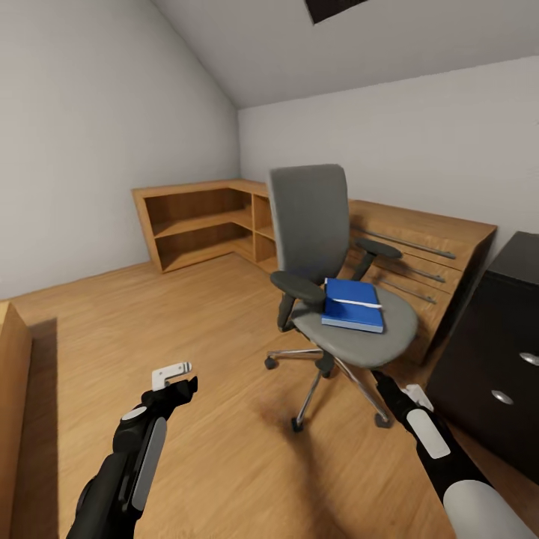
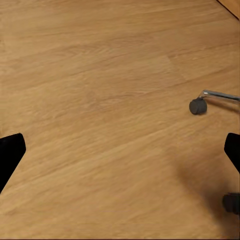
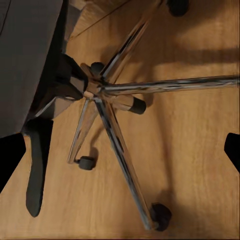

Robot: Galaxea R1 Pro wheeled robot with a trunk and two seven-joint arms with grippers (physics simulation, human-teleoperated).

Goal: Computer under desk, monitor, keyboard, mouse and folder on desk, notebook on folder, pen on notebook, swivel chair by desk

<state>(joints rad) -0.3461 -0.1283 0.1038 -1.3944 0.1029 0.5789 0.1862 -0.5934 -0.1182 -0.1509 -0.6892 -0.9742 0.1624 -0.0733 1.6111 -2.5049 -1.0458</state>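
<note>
The grey swivel chair (image 1: pixel 311 224) stands mid-room on its chrome star base (image 3: pixel 107 92). A blue folder (image 1: pixel 350 308) lies on its seat, and a thin pale pen (image 1: pixel 358 303) lies across it. I cannot tell whether the notebook is part of that blue block. My left gripper (image 1: pixel 186 376) hangs open and empty over bare floor, left of the chair; one caster (image 2: pixel 198 106) shows beside it. My right gripper (image 1: pixel 384 380) is open and empty, low beside the chair's base. The black desk (image 1: pixel 486 337) with round knobs is at the right. Computer, monitor, keyboard and mouse are out of view.
A light wooden dresser (image 1: pixel 427 239) with bar handles stands right behind the chair. Low wooden shelves (image 1: pixel 202 224) fill the back left corner under a sloping ceiling. Another wooden edge (image 1: pixel 11 389) is at the far left. Wooden floor (image 1: pixel 187 314) lies open left of the chair.
</note>
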